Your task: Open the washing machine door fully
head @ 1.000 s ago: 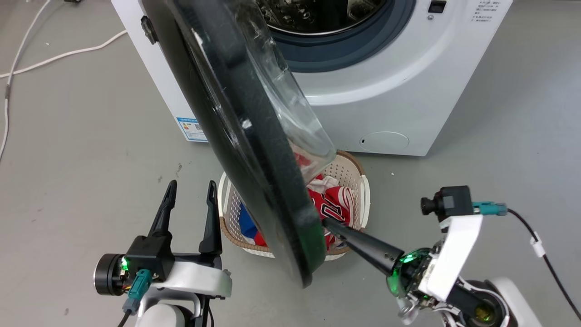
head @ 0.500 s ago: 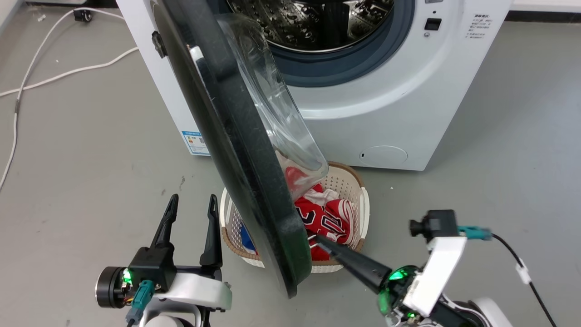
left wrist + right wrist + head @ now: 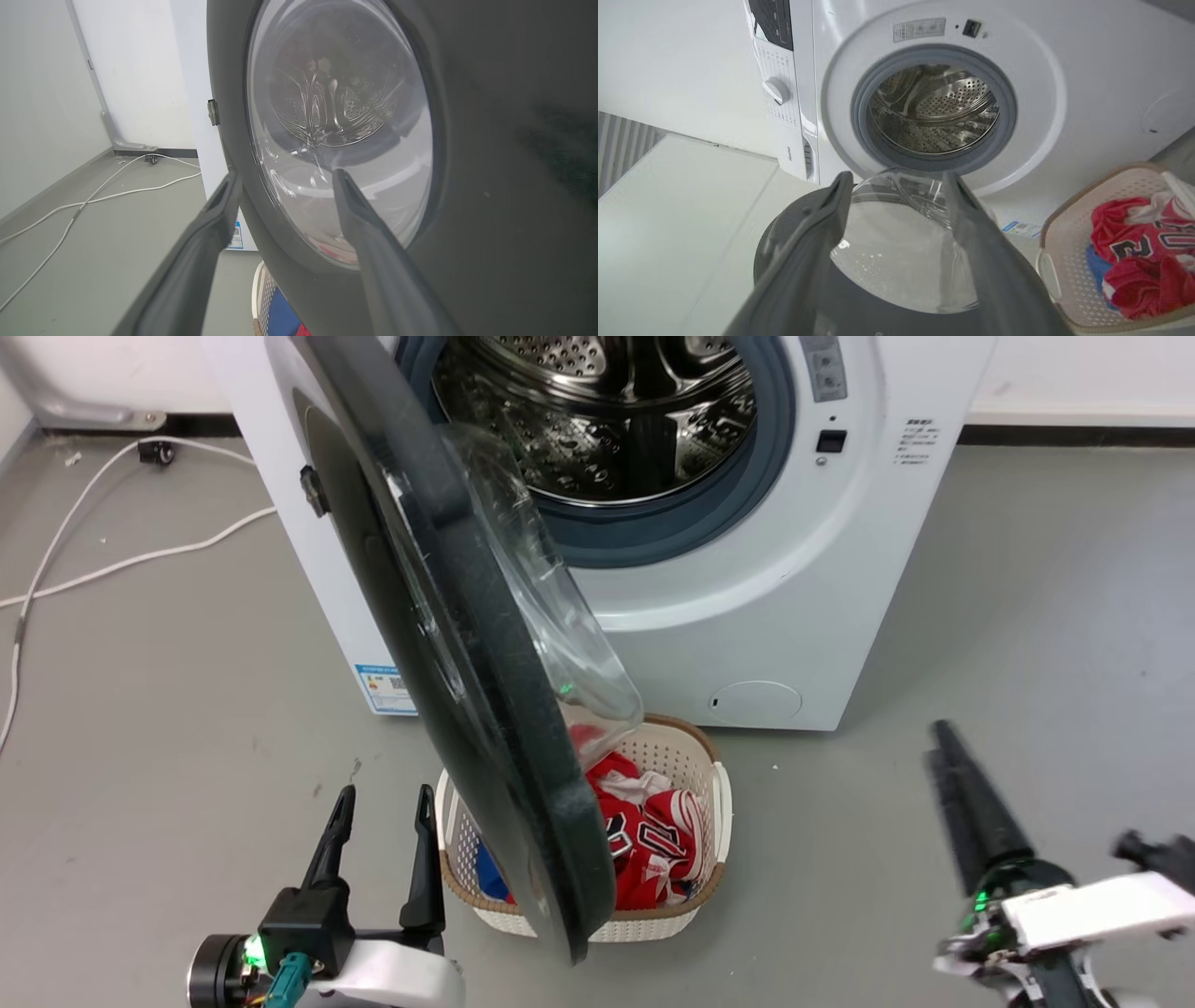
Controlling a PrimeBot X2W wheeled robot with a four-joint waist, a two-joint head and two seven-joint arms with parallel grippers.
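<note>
In the head view we see the door point(image 3: 495, 728) swung out from the machine point(image 3: 766, 635). It hangs on its hinge point(image 3: 313, 490) at the upper left of the frame and runs edge-on down to the lower centre. Its clear bowl point(image 3: 541, 616) bulges toward the right of the frame, on the side facing the machine. At the top centre the drum point(image 3: 607, 420) lies uncovered inside its grey ring point(image 3: 653, 537), with the door standing well away from that opening.

A basket point(image 3: 719, 784) sits on the floor point(image 3: 1027, 616) at the lower centre, just in front of the machine, with red clothes point(image 3: 653, 840) in it. The door's lower edge crosses in front of the basket's left part.

The left gripper point(image 3: 386, 795) is at the lower left, fingers pointing up the frame. Its jaws are spread with nothing between them. It is near the door's lower edge but apart from it, with a strip of basket showing between the two. In the left wrist view the door's outer face point(image 3: 490, 163) rises at the centre and right, and the hinge point(image 3: 213, 112) is at its left edge.

The right gripper point(image 3: 935, 742) is at the lower right of the head view, well apart from the door, its fingers seen side-on, one over the other. In the right wrist view we see its jaws spread and empty, with the bowl point(image 3: 887, 252) showing between them and the basket point(image 3: 1045, 270) at the right edge.

A white cable point(image 3: 140, 555) trails across the floor at the left.
</note>
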